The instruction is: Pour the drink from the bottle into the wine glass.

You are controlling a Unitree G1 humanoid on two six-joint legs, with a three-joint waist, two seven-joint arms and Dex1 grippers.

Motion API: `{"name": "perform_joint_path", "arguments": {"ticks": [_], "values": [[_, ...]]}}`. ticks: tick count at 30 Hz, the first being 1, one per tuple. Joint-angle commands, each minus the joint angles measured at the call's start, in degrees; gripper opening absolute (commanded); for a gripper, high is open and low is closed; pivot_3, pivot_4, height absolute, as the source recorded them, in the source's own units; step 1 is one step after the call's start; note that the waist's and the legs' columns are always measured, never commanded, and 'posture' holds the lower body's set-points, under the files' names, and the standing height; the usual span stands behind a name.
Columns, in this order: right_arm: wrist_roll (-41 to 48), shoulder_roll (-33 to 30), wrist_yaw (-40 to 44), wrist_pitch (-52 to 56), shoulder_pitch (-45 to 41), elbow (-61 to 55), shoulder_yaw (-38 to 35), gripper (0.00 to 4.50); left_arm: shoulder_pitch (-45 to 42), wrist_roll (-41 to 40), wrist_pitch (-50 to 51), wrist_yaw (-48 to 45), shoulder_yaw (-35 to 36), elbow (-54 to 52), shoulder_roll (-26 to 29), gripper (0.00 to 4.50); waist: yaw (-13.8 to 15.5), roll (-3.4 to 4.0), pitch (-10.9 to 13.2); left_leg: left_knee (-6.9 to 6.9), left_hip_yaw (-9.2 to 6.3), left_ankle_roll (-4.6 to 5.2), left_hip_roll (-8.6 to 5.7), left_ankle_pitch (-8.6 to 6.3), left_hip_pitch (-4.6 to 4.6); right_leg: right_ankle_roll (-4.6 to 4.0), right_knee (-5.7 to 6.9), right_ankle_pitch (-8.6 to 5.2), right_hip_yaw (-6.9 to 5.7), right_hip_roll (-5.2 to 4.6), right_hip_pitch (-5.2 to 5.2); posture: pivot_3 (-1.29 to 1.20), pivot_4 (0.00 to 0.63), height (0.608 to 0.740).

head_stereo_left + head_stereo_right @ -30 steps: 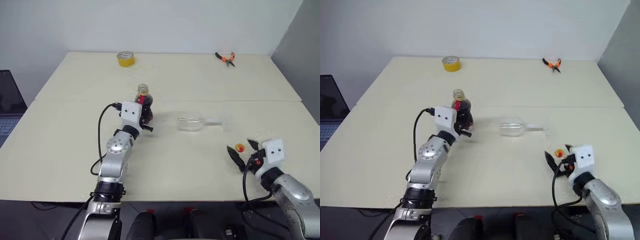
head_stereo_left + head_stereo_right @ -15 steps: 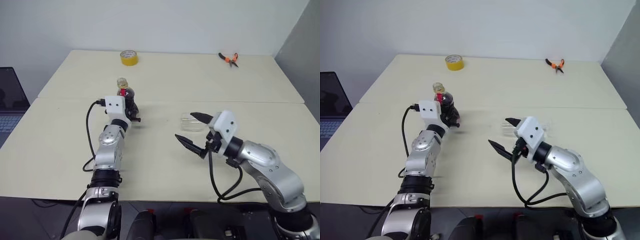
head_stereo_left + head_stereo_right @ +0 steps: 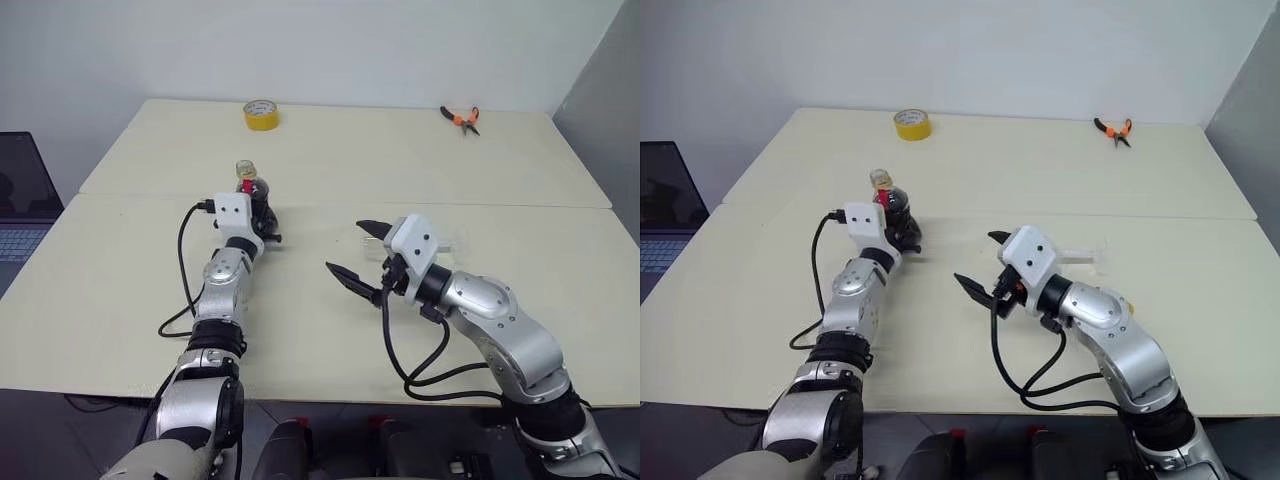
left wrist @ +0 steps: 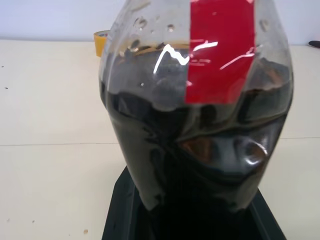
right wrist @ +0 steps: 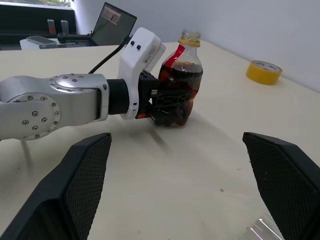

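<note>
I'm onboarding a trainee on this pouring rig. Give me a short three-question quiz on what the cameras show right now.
1. True or false: the wine glass stands upright on the table.
2. Which pincer is shut on the bottle? A) left B) right C) neither
3. Fill in: the bottle's mouth is ____ (capped / uncapped).

Key:
1. False. It lies on its side, behind the right pincer.
2. A. The left pincer clamps the bottle's lower body; the right one gapes wide with nothing in it.
3. Uncapped. The bottle stands upright with the drink inside.
</note>
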Motion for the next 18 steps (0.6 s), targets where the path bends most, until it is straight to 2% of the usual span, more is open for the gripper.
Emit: {"name": "perform_joint_path", "arguments": {"ticks": [1, 9, 18], "values": [[-0.42, 0.39, -0.24, -0.98, -0.33, -1.84, -0.54, 4.50, -1.07, -0.50, -2.39, -0.39, 0.31, 0.87, 0.66, 1.88, 0.00, 0.00, 0.00, 0.00, 0.00, 0.00, 0.00, 0.00, 0.00, 0.00, 0.00, 0.00, 0.00, 0.00, 0.00, 0.00, 0.150, 0.740], [-0.28, 0.36, -0.68, -1.08, -0.56, -2.22, -1.57, 4.50, 1.58, -1.60, -2.22, -3.65, -0.44, -1.86, -0.23, 4.47, 0.01, 0.00, 0.00, 0.00, 0.01, -0.08, 0.00, 0.05, 0.00, 0.00, 0.00, 0.00, 0.01, 0.00, 0.00, 0.00, 0.150, 0.740], [0.09, -2.24, 0.41, -1.12, 1.13, -4.14, -3.02, 4.50, 12.08, -1.37, 2.08, -4.48, -2.74, -18.29, -1.05, 4.47, 0.11, 0.00, 0.00, 0.00, 0.00, -0.08, 0.02, 0.05, 0.00, 0.00, 0.00, 0.00, 0.02, 0.00, 0.00, 0.00, 0.150, 0.740]]}}
